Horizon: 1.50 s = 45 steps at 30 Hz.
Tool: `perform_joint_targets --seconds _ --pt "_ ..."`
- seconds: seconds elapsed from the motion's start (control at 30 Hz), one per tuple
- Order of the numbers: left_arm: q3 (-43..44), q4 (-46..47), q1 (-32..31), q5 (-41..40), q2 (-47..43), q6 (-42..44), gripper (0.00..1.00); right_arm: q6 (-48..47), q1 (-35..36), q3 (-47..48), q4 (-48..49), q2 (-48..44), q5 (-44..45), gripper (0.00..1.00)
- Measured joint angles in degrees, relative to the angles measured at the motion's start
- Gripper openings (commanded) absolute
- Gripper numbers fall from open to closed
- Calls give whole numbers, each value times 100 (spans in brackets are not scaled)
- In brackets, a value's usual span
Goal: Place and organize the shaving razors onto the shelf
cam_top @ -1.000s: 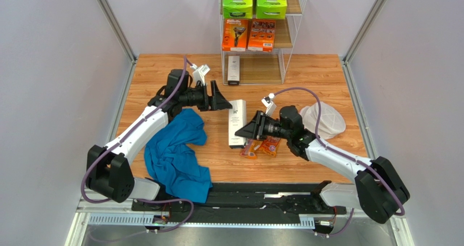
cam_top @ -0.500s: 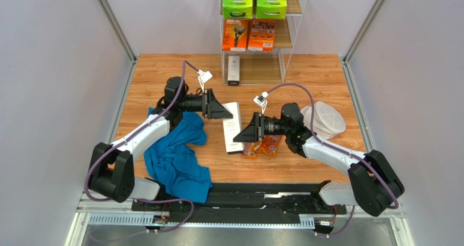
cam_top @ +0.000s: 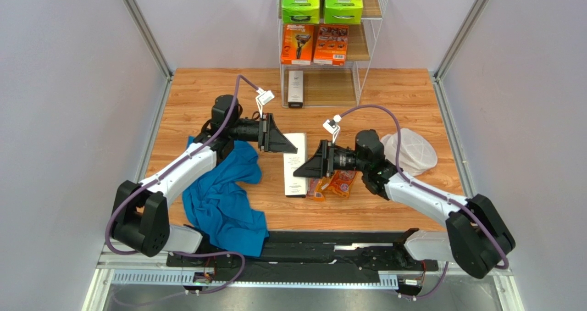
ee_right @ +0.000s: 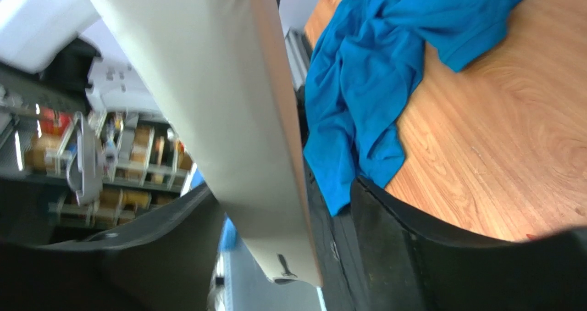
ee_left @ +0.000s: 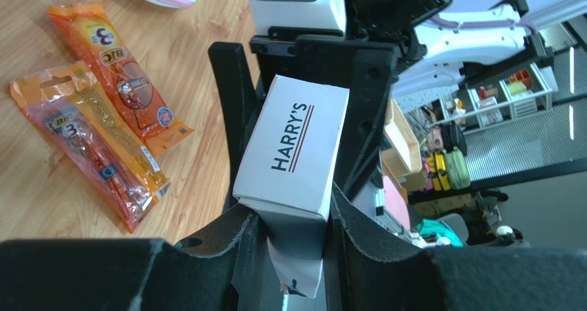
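I'm working in a robotics lab test cell. Pale grey panel walls (cam_top: 69,84) on bare aluminium frame posts (cam_top: 143,27) box in a light wooden tabletop (cam_top: 200,91), and a black metal mounting rail (cam_top: 310,245) runs along its near edge. Beyond the cell, my left wrist camera catches white storage racks of bins (ee_left: 513,94).
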Motion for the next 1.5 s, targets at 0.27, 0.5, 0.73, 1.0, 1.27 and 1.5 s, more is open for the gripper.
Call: perform_joint_targets --seconds 0.27,0.5,0.73,1.0,1.27,1.5 --pt "2 415 -57 -787 -4 -675 23 275 -11 -734 -286 -1803 1567 97" --pt "2 1405 -55 -1486 -2 -1742 20 654 -11 -1423 -358 -2964 2433 91" --pt "7 2444 -55 -1705 271 -2629 19 1051 -11 -1777 -339 -3005 2756 83" --pt "7 2813 -28 -1749 363 -2942 19 1182 -9 -1784 160 -2809 2859 78" --pt "7 2796 -28 -1812 363 -2938 19 1246 52 -1801 461 -2868 2813 77" --pt "7 2785 -28 -1814 428 -2935 19 1239 79 -1845 522 -3217 2817 79"
